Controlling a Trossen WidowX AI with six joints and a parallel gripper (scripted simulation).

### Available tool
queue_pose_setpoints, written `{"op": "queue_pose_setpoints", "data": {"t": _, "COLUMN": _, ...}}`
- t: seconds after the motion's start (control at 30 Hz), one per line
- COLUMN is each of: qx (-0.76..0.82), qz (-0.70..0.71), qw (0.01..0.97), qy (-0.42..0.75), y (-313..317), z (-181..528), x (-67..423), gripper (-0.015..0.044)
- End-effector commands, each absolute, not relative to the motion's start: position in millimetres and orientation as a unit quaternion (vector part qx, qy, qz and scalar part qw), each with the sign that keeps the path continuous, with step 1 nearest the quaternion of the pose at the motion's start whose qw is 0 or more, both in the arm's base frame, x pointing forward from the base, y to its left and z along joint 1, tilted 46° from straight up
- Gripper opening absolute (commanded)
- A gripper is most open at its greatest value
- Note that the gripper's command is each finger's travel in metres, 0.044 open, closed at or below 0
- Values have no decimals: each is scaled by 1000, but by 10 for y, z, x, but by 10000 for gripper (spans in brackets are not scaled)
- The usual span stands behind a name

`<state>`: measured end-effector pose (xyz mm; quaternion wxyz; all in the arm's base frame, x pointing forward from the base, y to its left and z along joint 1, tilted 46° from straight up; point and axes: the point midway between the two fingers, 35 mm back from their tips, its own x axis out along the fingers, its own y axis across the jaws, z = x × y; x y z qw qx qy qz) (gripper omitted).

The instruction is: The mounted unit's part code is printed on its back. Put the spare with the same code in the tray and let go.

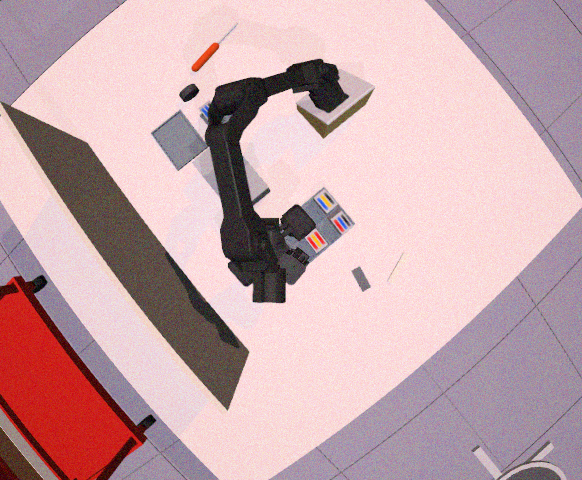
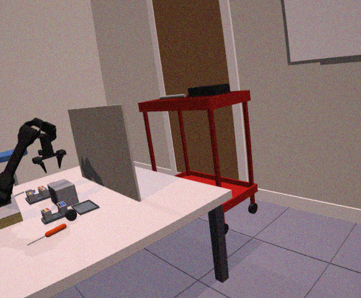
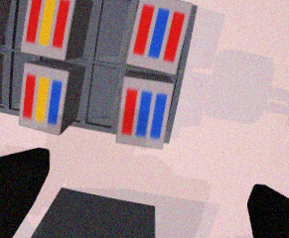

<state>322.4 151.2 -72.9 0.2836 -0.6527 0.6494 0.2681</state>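
My gripper [image 1: 296, 223] [image 2: 51, 169] [image 3: 151, 178] is open and empty, hanging above the table beside the grey spares rack [image 1: 308, 205] [image 2: 32, 202] [image 3: 110, 27]. In the wrist view the rack holds striped spares: red-yellow-red [image 3: 48, 14], red-blue-red [image 3: 160, 30], red-yellow-blue [image 3: 43, 95] and red-blue-blue [image 3: 144, 113]. The mounted unit [image 1: 258, 184] [image 2: 62, 191] is a grey box, partly hidden by my arm from above. The flat grey tray [image 1: 177, 139] [image 2: 85, 207] lies beside it.
A tall grey panel [image 1: 115, 242] [image 2: 103, 150] stands along one table side. A second small rack [image 1: 204, 111] [image 2: 53, 214], a black knob [image 1: 189, 91] [image 2: 71, 215] and an orange screwdriver [image 1: 206, 55] [image 2: 54, 230] lie near the tray. A small grey card [image 1: 360, 279] lies past the spares rack.
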Motion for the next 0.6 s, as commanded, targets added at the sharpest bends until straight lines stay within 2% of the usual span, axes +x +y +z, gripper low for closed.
{"op": "queue_pose_setpoints", "data": {"t": 0.0, "qx": -651, "qz": 271, "qw": 273, "qy": 654, "y": 1305, "z": -967, "x": 3209, "gripper": 309}}
{"op": "queue_pose_setpoints", "data": {"t": 0.57, "qx": -651, "qz": 271, "qw": 273, "qy": 654, "y": 1204, "z": -1076, "x": 3195, "gripper": 300}}
